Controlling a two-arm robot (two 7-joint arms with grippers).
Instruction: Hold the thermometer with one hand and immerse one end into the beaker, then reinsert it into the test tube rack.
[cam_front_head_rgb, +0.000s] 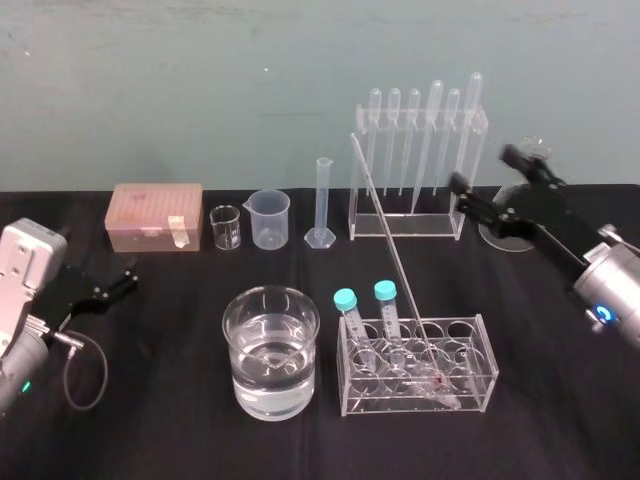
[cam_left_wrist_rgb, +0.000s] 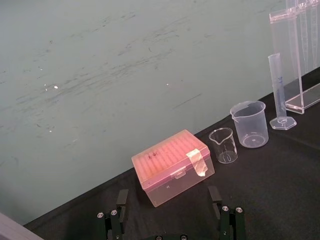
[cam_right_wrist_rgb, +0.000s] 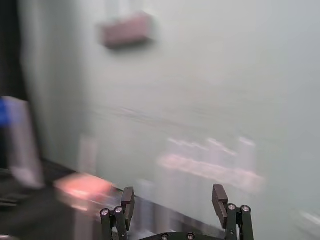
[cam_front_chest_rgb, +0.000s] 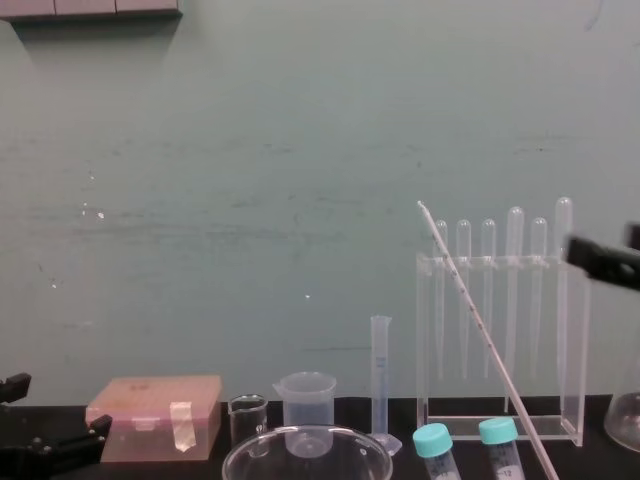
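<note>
The thermometer (cam_front_head_rgb: 395, 255) (cam_front_chest_rgb: 487, 340) is a long thin glass rod. It leans up and to the left, with its lower end inside the low clear test tube rack (cam_front_head_rgb: 470, 385) at the front right. The beaker (cam_front_head_rgb: 270, 300) (cam_front_chest_rgb: 305, 440), wide and holding water, stands just left of that rack. My right gripper (cam_front_head_rgb: 487, 170) (cam_right_wrist_rgb: 173, 200) hangs open in the air to the right of the thermometer's upper part, apart from it, with nothing between its fingers. My left gripper (cam_front_head_rgb: 115, 285) (cam_left_wrist_rgb: 168, 200) rests open at the far left, low over the table.
Two blue-capped tubes (cam_front_head_rgb: 385, 305) stand in the low rack. Along the back are a pink box (cam_front_head_rgb: 155, 215), a tiny glass beaker (cam_front_head_rgb: 226, 227), a plastic spouted beaker (cam_front_head_rgb: 270, 218), a graduated cylinder (cam_front_head_rgb: 322, 205) and a tall acrylic stand (cam_front_head_rgb: 405, 225) with several pipettes.
</note>
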